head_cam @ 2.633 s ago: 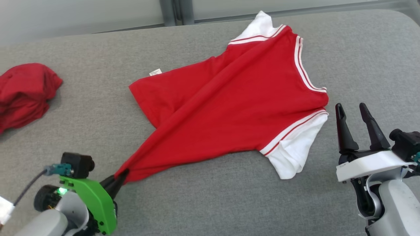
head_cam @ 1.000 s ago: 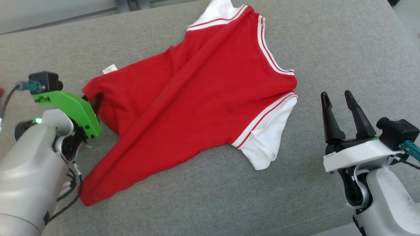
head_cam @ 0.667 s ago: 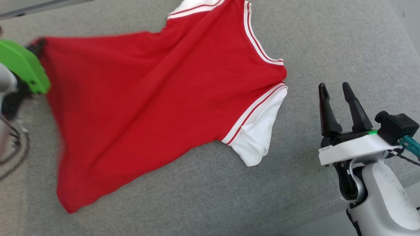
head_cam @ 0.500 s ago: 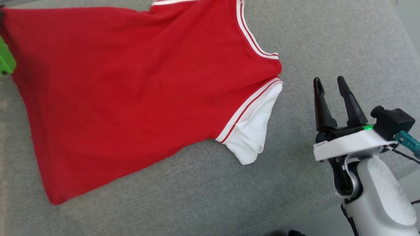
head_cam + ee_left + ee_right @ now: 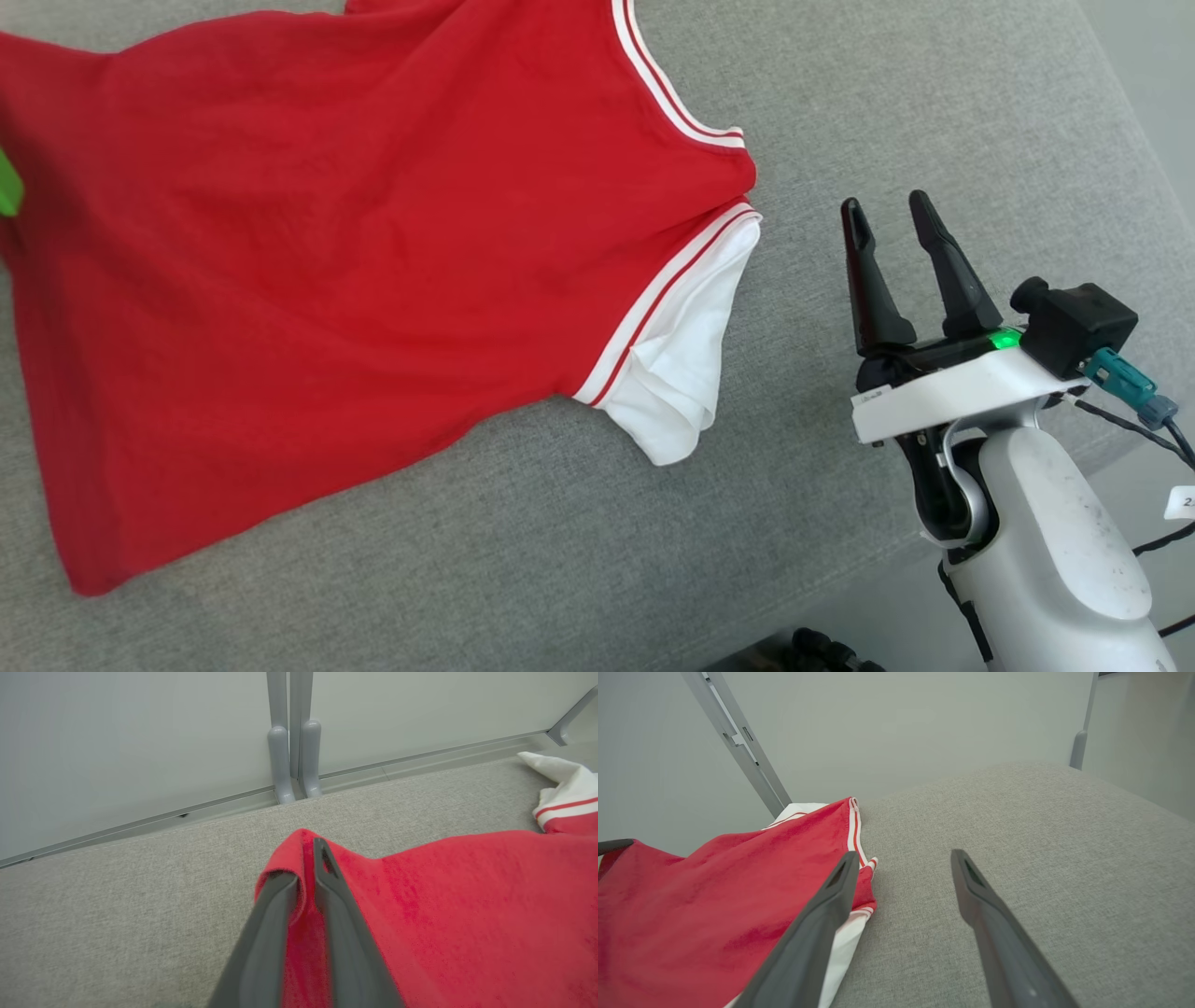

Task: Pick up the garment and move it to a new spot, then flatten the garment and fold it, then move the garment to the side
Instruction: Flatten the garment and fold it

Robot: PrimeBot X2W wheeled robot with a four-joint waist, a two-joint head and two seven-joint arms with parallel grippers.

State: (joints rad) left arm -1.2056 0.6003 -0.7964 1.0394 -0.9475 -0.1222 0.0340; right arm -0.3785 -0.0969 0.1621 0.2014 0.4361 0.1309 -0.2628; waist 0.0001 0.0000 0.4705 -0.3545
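Observation:
The garment (image 5: pixel 327 271) is a red T-shirt with white, red-striped sleeves, spread over the grey cushion (image 5: pixel 560 560); one white sleeve (image 5: pixel 677 373) lies at its right. In the left wrist view my left gripper (image 5: pixel 309 851) is starting to open on a red corner of the garment (image 5: pixel 444 905), cloth still between the two fingers and lifted a little off the cushion. A sliver of that arm's green mount (image 5: pixel 7 187) shows at the left edge of the head view. My right gripper (image 5: pixel 885 213) stands open to the right of the sleeve, apart from it, with nothing between its fingers (image 5: pixel 822 914).
The grey cushion's right edge (image 5: pixel 1102 140) curves down close behind my right arm. A pale wall with grey posts (image 5: pixel 292 742) runs along the cushion's far side. The other white sleeve (image 5: pixel 560 784) lies near that far edge.
The left gripper let go of one red corner, shut on another and pulled it left, spreading the shirt wider. The head camera has turned, shifting the scene. The right gripper stays open.

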